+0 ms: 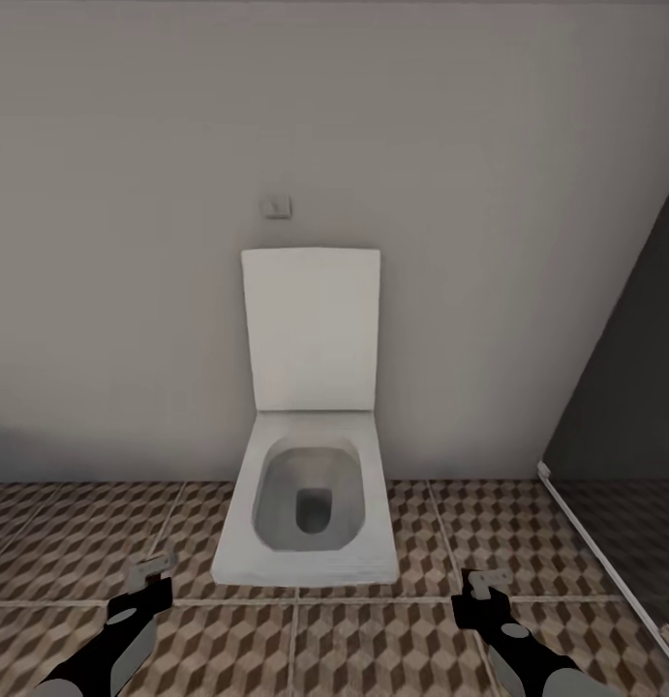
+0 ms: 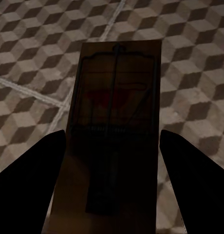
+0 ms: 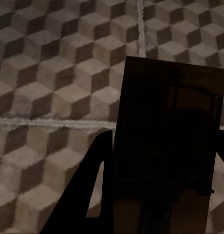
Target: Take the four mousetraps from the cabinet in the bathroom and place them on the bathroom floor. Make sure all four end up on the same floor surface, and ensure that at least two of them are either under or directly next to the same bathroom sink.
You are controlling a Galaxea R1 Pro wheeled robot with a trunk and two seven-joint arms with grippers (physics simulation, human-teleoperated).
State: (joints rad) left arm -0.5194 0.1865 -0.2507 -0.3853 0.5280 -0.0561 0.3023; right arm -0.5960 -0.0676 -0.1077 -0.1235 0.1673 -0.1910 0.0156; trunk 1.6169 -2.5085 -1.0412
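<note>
White toilet with grey inside. Brown, beige and white cube pattern on bathroom floor, pale lines between tiles. Plain grey wall. Brown mousetrap, dark wire, red mark on it. Black grippers.

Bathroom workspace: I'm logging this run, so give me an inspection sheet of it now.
Surface: cube-pattern floor tiles, pale grout.
Job's things: one mousetrap between the left fingers, another mousetrap between the right fingers, both above the tiles.
Clutter: nothing seen.
Grippers: left gripper and right gripper low, either side of the toilet.
Cables: nothing seen.
Surroundings: white toilet with lid up, grey wall, wall button, dark glass panel.
</note>
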